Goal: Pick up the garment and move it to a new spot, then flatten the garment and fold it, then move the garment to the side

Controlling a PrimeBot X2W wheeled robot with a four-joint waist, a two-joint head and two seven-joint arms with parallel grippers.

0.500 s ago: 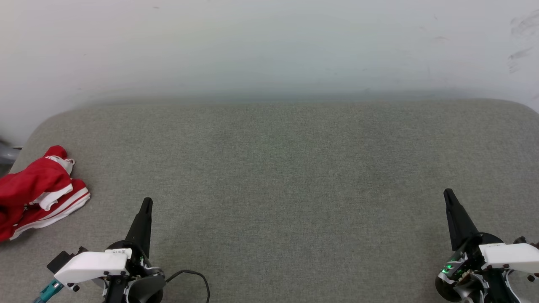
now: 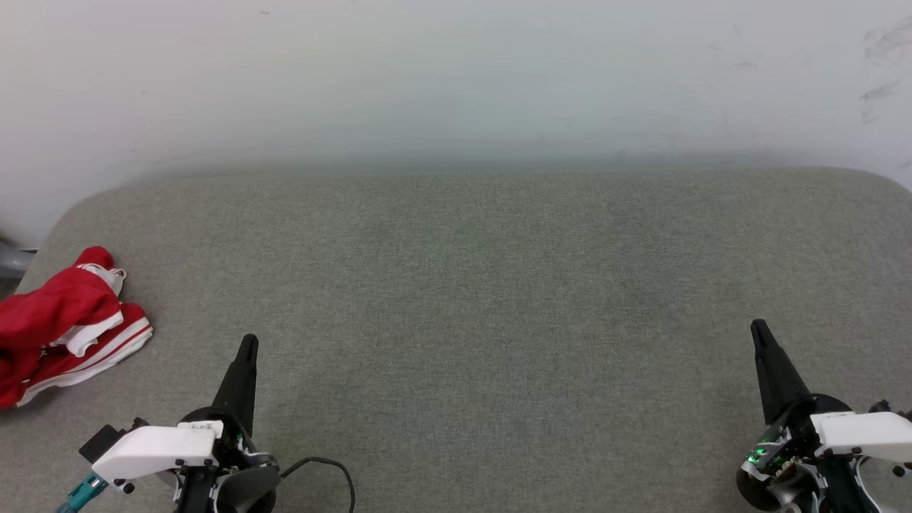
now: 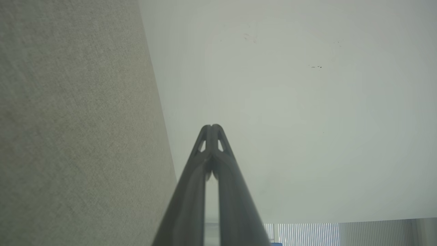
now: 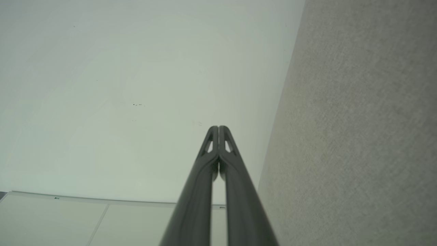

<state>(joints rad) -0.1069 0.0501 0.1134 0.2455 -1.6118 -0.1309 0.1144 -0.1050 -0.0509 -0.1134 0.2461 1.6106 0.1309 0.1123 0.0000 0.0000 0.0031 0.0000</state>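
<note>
Head view puts the garment [image 2: 60, 320] at the left edge of the grey cushion [image 2: 456, 320]. It is a crumpled red heap with a white sleeve and striped trim showing. Part of it seems to droop over that edge, and it runs out of the picture there. My left gripper [image 2: 247, 343] hangs over the near side of the cushion, near the heap but apart from it, with its tip pointing toward the far edge and the pale wall [image 2: 456, 71]. My right gripper [image 2: 759, 328] hangs by the near right corner, well apart from the cloth. Both pairs of jaws are pressed together with nothing between them; each wrist view shows my two fingers meeting at the tips. A dark cable [image 2: 335, 467] loops beside my left wrist.

As I judge it, the first step has not begun: the garment has not been picked up, and the middle of the cushion lies bare for it. The next move falls to my left arm. It should swing toward the left edge, spread its jaws before it gets there, and come down on a raised fold of red cloth. A pinch high on the heap should lift it without dragging the overhanging part off the cushion. My right gripper can wait, then take a second hold for spreading
</note>
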